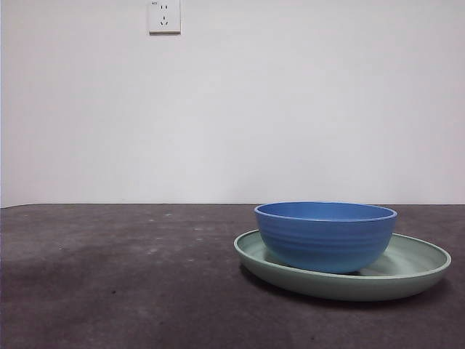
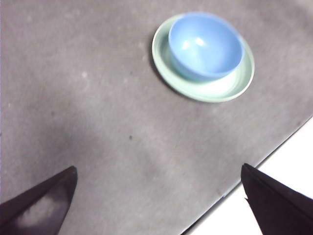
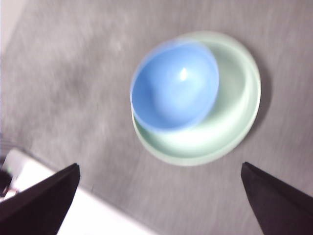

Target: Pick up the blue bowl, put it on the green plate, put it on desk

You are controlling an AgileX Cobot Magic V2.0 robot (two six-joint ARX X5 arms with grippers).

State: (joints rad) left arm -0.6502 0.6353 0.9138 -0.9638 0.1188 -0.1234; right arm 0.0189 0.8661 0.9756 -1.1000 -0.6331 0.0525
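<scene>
Black jaws frame both of my wrist feeds, and on each arm they stand wide apart with nothing between them. My left claw [image 2: 159,200] hangs high over bare desk [image 2: 98,98], close to the table's edge, where a pale strip of floor shows past the dark top. The bowl and plate sit well away from it, farther in on the tabletop. My right claw [image 3: 159,200] is also up in the air, above the desk near an edge, with the dishes closer under it than under the left one. That feed is smeared, so I can't make out fine detail.

From either wrist I see the blue bowl [image 2: 205,45] sitting inside the green plate [image 2: 215,90], not centred: it is pushed toward one side, so a broad crescent of pale green stays bare on the other side while the bowl's wall nearly meets the rim opposite. The bowl is upright and empty, with a small bright glint on its inner floor.

In the front feed neither arm shows. The blue bowl [image 1: 325,236] rests on the green plate [image 1: 418,273] to the right of centre, and the plate lies flat on the desk [image 1: 116,283]. The bowl's faint ridges are visible on its outside. Behind the table is a plain white wall with a wall socket [image 1: 164,16] high up, left of centre.
</scene>
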